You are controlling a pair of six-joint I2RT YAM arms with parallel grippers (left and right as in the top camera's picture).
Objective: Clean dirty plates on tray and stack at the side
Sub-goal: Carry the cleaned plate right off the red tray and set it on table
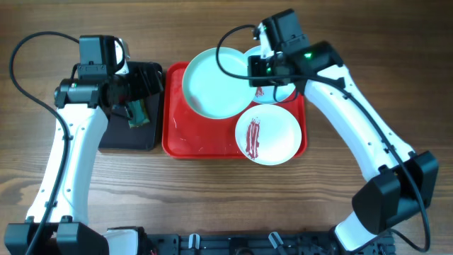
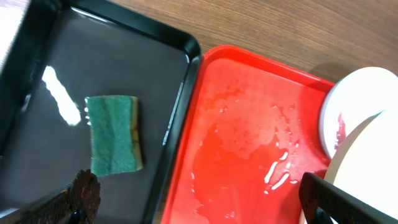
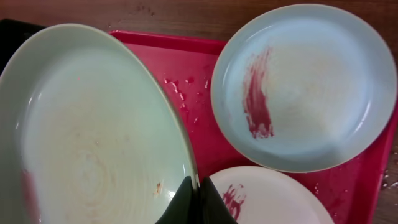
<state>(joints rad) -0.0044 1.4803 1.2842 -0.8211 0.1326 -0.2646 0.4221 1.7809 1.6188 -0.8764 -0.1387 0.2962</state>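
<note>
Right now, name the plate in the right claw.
The cleaner mint plate, its rim pinched in the right claw; the streaked mint plate and white plate lie free.

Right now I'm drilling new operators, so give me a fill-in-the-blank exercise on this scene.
The black tray holds a green ____.
The white plate carries ____ streaks.
The left fingers stand ____.
The right fingers grip a mint ____.
Missing: sponge; red; open; plate.

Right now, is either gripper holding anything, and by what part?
Right gripper pinches the big mint plate by its rim. Left gripper is open, holding nothing.
</note>
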